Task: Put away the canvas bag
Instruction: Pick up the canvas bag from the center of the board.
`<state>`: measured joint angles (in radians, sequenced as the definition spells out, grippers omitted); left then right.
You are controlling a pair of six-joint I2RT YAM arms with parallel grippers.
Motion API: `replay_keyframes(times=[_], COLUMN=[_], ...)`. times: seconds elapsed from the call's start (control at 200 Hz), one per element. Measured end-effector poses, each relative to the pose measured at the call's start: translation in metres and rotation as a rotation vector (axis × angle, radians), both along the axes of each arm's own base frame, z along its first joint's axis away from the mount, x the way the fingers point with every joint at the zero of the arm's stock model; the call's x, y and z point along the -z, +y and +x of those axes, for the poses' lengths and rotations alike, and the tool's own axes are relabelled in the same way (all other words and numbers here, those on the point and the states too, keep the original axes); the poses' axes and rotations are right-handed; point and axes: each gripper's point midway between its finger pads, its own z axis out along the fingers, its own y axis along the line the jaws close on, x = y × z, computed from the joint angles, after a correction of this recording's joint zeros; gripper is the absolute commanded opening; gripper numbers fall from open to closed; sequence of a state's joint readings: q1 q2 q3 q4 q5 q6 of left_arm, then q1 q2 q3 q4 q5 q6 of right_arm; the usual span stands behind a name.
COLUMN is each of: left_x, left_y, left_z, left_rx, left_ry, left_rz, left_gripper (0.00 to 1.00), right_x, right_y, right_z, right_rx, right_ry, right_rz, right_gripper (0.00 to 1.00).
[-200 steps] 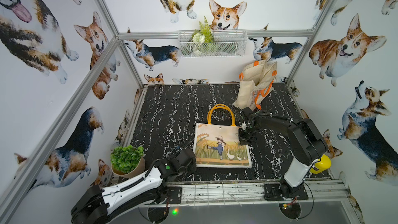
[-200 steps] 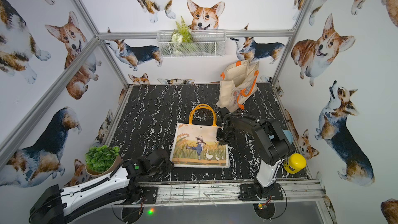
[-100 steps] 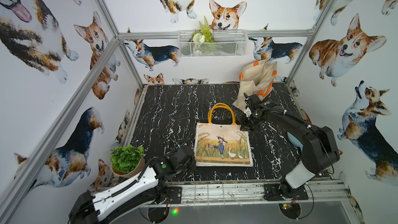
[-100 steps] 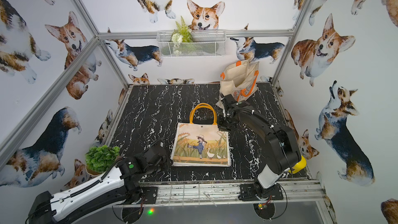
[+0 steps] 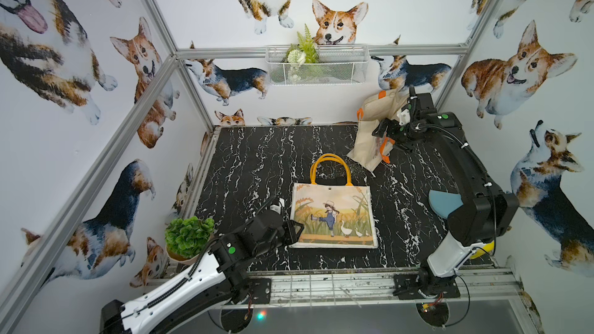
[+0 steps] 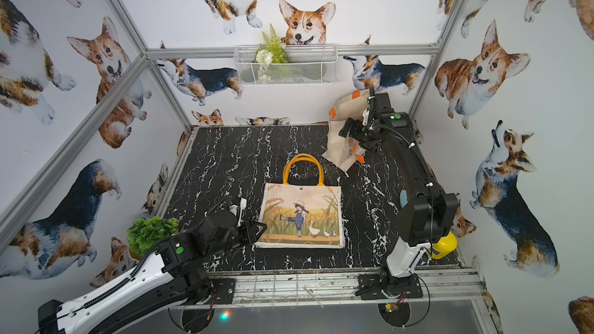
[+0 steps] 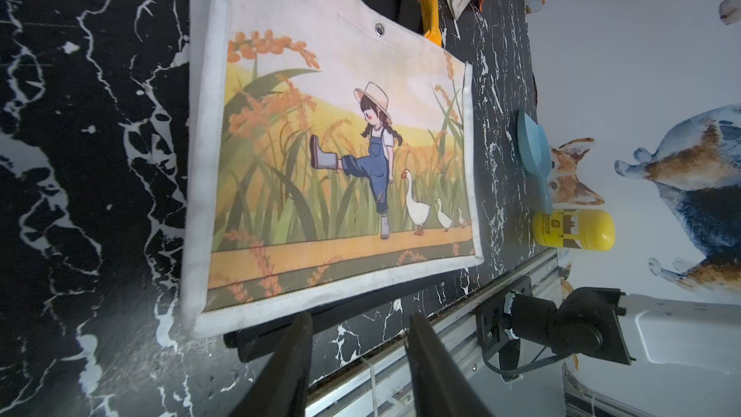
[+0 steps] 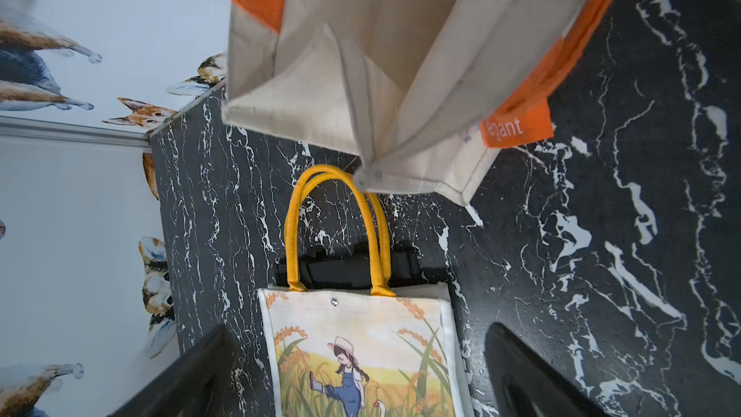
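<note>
Right tool aloft, jaws wide.

1. A robot test cell in a lab, not a home: boxed in by aluminium frame bars across the upper part of both top views.
2. Walled on every side with corgi-print panels.
3. Floored at centre frame with a black marble-pattern tabletop.
4. Fitted along the lower edge with a metal rail, with a left arm and a right arm bolted on.
5. Dressed with props: wire basket at upper centre, potted plant at lower left.
</note>
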<state>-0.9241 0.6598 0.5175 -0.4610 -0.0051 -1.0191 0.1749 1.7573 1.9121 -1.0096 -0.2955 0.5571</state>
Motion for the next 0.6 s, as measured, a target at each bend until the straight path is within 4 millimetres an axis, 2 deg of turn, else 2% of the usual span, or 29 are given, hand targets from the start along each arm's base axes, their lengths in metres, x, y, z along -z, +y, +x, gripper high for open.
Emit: replay_keyframes(times=[0.12, 0.316, 0.401, 0.506, 0.596], left_x=[-0.009, -0.004, -0.003, -0.001, 0.003], left_y=[-0.006, -0.009, -0.011, -0.012, -0.015], left_z=[0.005, 0.005, 0.003, 0.003, 0.003], left_rx=[0.014, 0.034, 0.047, 0.054, 0.075], left_ry=[-0.025, -0.018, -0.012, -0.010, 0.001], left_rz=[-0.006, 0.014, 0.016, 0.026, 0.043], left_gripper=[0.42, 0.41, 0.41, 0.40, 0.40], right_x=[-0.012, -0.008, -0.005, -0.005, -0.015], right_y=[0.001, -0.010, -0.019, -0.028, -0.037], right_z=[0.024, 0.044, 0.038, 0.019, -0.001], right_rx=[0.000, 0.034, 0.059, 0.076, 0.088], right_ry=[-0.014, 0.022, 0.058, 0.088, 0.076], right_rz=[-0.017, -0.092, -0.142, -0.187, -0.220], right_gripper=[1.00, 1.00, 1.00, 1.00, 1.00])
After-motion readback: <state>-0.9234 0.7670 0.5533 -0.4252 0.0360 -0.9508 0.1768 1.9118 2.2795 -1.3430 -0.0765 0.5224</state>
